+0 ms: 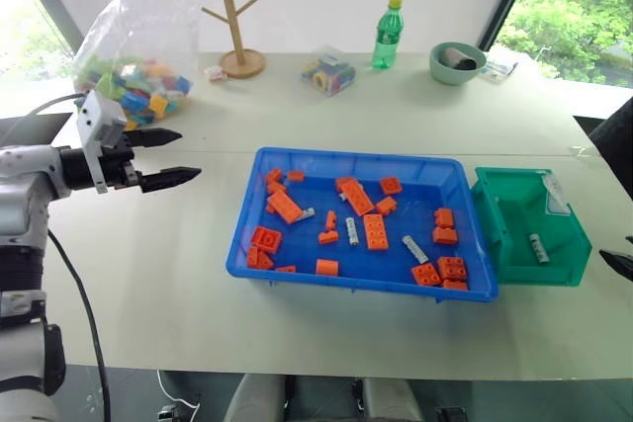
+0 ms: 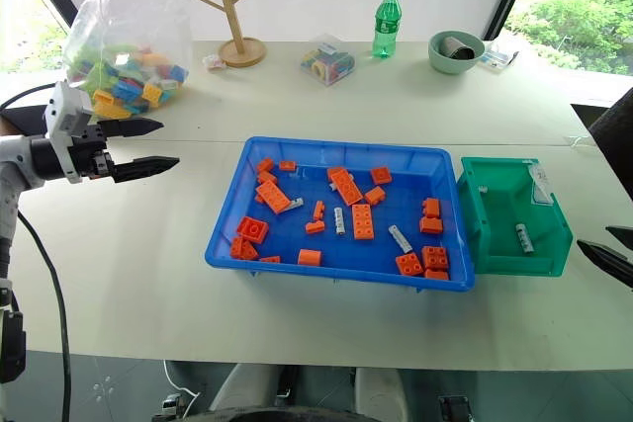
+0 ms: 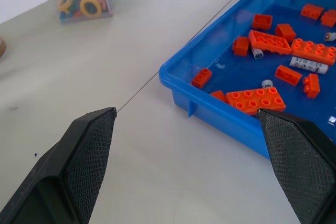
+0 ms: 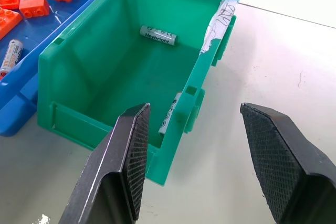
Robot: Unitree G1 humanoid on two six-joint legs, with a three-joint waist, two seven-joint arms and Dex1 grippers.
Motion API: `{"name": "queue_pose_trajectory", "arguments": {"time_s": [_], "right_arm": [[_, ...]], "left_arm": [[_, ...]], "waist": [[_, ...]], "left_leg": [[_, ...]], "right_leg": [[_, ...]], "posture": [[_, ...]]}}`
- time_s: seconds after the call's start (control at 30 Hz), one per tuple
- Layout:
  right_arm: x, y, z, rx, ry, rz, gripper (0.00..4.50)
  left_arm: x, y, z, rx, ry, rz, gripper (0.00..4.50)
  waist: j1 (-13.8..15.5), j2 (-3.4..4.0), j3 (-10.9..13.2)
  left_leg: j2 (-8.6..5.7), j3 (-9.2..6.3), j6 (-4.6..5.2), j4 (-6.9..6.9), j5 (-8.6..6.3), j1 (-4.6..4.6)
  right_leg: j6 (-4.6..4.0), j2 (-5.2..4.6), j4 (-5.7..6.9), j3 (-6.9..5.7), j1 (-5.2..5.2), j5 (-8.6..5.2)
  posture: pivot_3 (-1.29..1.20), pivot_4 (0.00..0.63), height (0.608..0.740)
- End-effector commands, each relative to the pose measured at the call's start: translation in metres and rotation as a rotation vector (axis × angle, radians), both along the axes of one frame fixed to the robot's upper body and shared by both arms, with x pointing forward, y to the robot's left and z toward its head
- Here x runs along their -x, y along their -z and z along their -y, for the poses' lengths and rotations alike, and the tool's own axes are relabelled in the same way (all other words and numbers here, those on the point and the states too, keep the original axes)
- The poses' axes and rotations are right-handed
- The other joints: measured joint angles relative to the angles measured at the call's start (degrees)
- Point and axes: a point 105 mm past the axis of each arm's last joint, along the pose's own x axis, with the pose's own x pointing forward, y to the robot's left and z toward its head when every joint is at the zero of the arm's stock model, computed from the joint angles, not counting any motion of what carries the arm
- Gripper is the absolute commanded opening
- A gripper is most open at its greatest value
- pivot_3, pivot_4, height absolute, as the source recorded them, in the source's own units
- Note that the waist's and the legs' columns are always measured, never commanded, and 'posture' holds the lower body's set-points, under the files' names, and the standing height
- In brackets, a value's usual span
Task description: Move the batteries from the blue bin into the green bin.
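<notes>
The blue bin [image 1: 356, 157] sits mid-table with orange bricks and at least four batteries [image 1: 352, 231] [image 1: 415, 249] [image 1: 303, 214] lying among them. Against its right end stands the green bin [image 1: 492, 214], with two batteries [image 4: 158, 35] [image 4: 169, 113] on its floor. My left gripper [image 1: 188, 153] hovers open and empty over bare table, well to the left of the blue bin. My right gripper [image 4: 194, 107] is open and empty just off the green bin's right side, pointing toward it.
Along the far side of the table are a bag of coloured bricks [image 1: 138, 51], a wooden stand [image 1: 235, 17], a clear box of rings [image 1: 328, 71], a green bottle [image 1: 387, 35] and a pale green bowl [image 1: 457, 62]. Bare table lies left of the blue bin.
</notes>
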Motion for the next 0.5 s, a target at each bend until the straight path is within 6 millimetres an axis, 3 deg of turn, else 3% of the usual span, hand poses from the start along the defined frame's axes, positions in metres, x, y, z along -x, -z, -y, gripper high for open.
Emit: {"name": "queue_pose_trajectory", "arguments": {"time_s": [0.03, 0.17, 0.3, 0.5], "right_arm": [[-0.005, -0.012, 0.005, 0.037, 0.010, 0.015, 2.80], [-0.009, -0.022, -0.001, 0.066, -0.009, 0.029, 2.80], [-0.023, -0.039, -0.020, 0.126, -0.068, 0.048, 2.80], [-0.073, -0.060, -0.105, 0.208, -0.297, 0.039, 2.80]], "left_arm": [[0.000, -0.017, 0.007, 0.045, 0.009, 0.059, 4.50], [0.004, -0.014, 0.015, 0.050, 0.037, 0.051, 4.50], [0.007, -0.018, 0.021, 0.058, 0.079, 0.037, 4.50], [0.018, -0.032, 0.041, 0.025, 0.236, 0.015, 4.50]], "waist": [[0.0, 0.00, 0.0], [0.0, -0.01, 0.0], [-0.3, 0.01, 0.0], [-1.5, -0.02, 0.0]], "left_leg": [[0.00, 0.00, 0.00, 0.01, 0.00, 0.00], [0.00, -0.01, 0.00, 0.02, 0.00, 0.01], [0.00, -0.01, 0.00, 0.00, 0.00, 0.02], [0.02, -0.02, 0.00, 0.08, 0.01, 0.06]], "right_leg": [[0.00, 0.00, 0.00, 0.00, 0.01, 0.00], [0.00, 0.00, 0.00, -0.01, 0.02, 0.00], [0.00, 0.02, 0.02, -0.01, 0.01, 0.00], [-0.03, 0.04, 0.05, -0.01, 0.04, 0.05]], "posture": [[0.00, 0.150, 0.727], [0.00, 0.150, 0.727], [0.00, 0.150, 0.727], [0.00, 0.150, 0.727]]}}
